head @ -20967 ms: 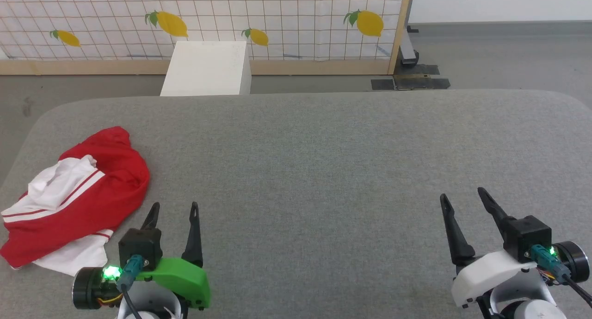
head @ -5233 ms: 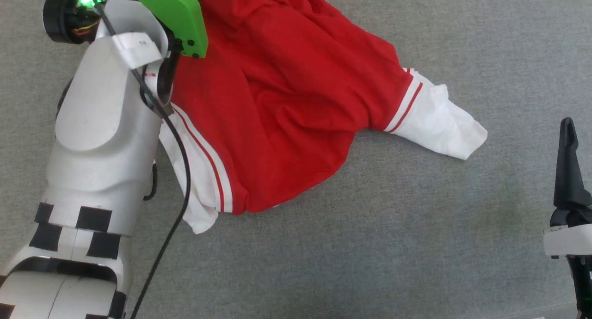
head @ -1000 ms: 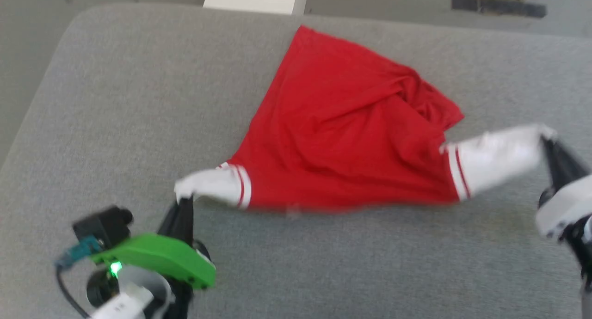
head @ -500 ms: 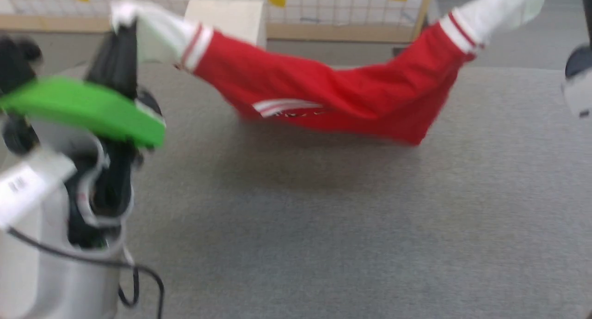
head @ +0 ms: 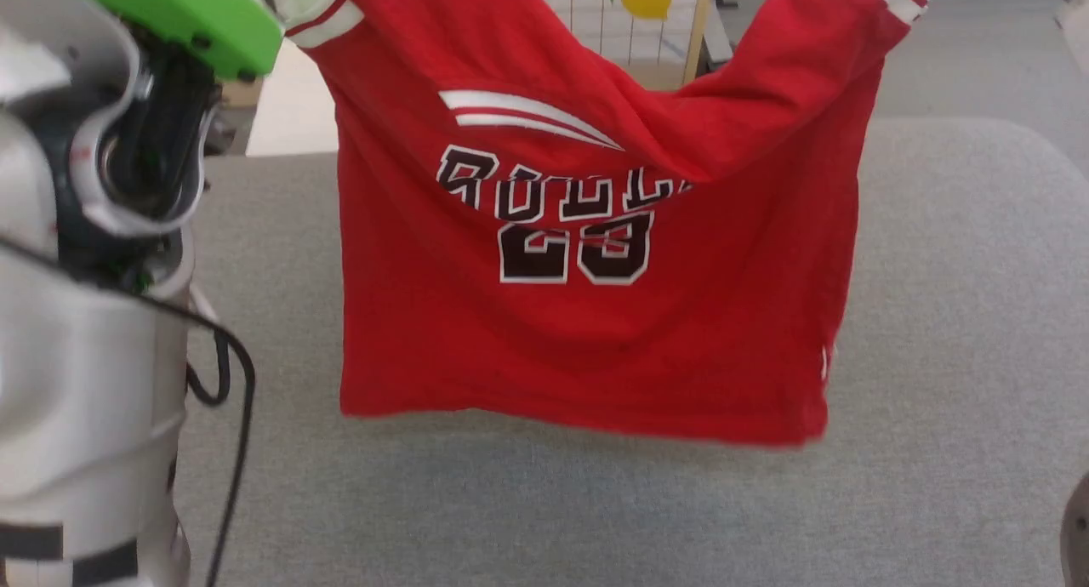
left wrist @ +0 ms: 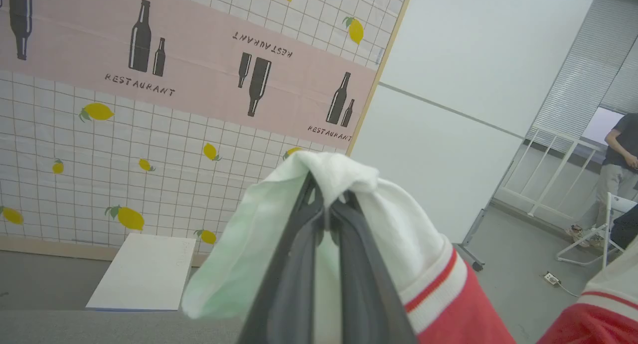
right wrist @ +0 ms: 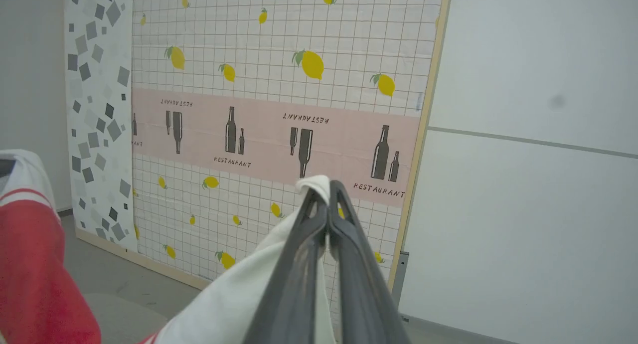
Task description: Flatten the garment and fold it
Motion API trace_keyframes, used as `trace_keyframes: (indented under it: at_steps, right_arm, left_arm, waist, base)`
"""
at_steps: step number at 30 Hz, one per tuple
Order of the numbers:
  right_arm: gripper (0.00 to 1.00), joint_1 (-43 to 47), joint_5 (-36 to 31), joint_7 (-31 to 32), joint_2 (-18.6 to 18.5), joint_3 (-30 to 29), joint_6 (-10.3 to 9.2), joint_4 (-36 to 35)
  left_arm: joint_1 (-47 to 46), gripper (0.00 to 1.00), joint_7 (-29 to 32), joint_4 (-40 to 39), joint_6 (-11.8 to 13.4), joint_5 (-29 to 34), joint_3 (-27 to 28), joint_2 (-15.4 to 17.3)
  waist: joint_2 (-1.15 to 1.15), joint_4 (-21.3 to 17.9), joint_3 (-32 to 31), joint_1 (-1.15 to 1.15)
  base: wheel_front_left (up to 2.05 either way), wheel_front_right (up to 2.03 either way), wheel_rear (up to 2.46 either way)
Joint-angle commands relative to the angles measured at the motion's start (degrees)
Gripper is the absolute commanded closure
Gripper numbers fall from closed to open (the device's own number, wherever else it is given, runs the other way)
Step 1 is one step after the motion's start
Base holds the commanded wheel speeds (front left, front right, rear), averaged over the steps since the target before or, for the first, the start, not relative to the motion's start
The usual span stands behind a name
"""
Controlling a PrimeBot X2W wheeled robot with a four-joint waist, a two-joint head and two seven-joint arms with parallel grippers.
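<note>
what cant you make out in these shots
- Head view: the garment's lettering, its right end covered by a sagging fold.
- Head view: both sleeve ends, cut off by the top edge.
- Head view: whether the blurred hem touches the table.
- Left wrist view: the person, small and cut by the right edge.

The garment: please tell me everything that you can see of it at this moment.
The garment is a red jersey T-shirt of soft cloth with white short sleeves trimmed in red-white stripes. Its front faces the head camera: black white-outlined letters, partly hidden by a sagging fold, above the number 23. It hangs spread above the grey table, hem lowest. The left gripper is shut on one sleeve, the right gripper on the other. Whether the hem touches the table is unclear.
</note>
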Motion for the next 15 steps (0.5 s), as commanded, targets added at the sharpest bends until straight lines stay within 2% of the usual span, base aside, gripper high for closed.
trace_keyframes:
  at_steps: [1,5,7,15]
  right_arm:
    - [1.00,-1.52,0.16,0.64,0.49,0.47,-0.08,1.25]
    - [1.00,-5.30,-1.22,1.10,0.69,1.46,-0.08,5.71]
    - [1.00,-11.44,-2.61,-0.15,0.45,2.75,-0.08,11.70]
    - [1.00,-26.36,-7.28,-7.32,-0.14,4.78,-0.08,24.46]
  left_arm:
    - [-1.95,1.00,0.79,1.46,0.62,0.07,-0.43,0.58]
    - [-6.86,1.00,1.35,6.72,1.71,1.91,-1.12,0.74]
    - [-13.61,1.00,-1.04,12.98,2.85,4.50,-1.40,-0.05]
    - [-29.24,1.00,-8.98,24.48,4.54,10.11,-1.33,-0.94]
  waist:
    - [0.00,-1.01,2.12,0.00]
    - [0.00,-1.95,5.73,0.00]
    - [0.00,-2.39,9.84,0.00]
    - [0.00,-2.55,18.80,0.00]
  base:
    - [0.00,0.00,0.00]
    - [0.00,0.00,0.00]
    - [0.00,0.00,0.00]
    - [0.00,0.00,0.00]
